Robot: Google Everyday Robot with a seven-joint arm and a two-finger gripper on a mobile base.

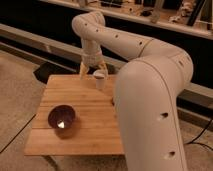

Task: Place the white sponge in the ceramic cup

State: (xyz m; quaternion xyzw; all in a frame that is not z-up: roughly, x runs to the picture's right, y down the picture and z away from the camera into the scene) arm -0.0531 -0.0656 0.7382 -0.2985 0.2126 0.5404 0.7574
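A white ceramic cup (100, 80) stands upright near the far edge of the wooden table (85, 127). My gripper (92, 70) hangs from the arm just above the cup and slightly to its left, fingers pointing down. The two fingers (82, 70) stand spread apart and I see nothing between them. A pale patch fills the cup's mouth (99, 74); I cannot tell whether it is the white sponge. No sponge shows anywhere else on the table.
A dark purple bowl (61, 118) sits on the table's front left. My large white arm (150, 100) covers the table's right side. A low ledge (45, 45) and a dark wall run behind the table.
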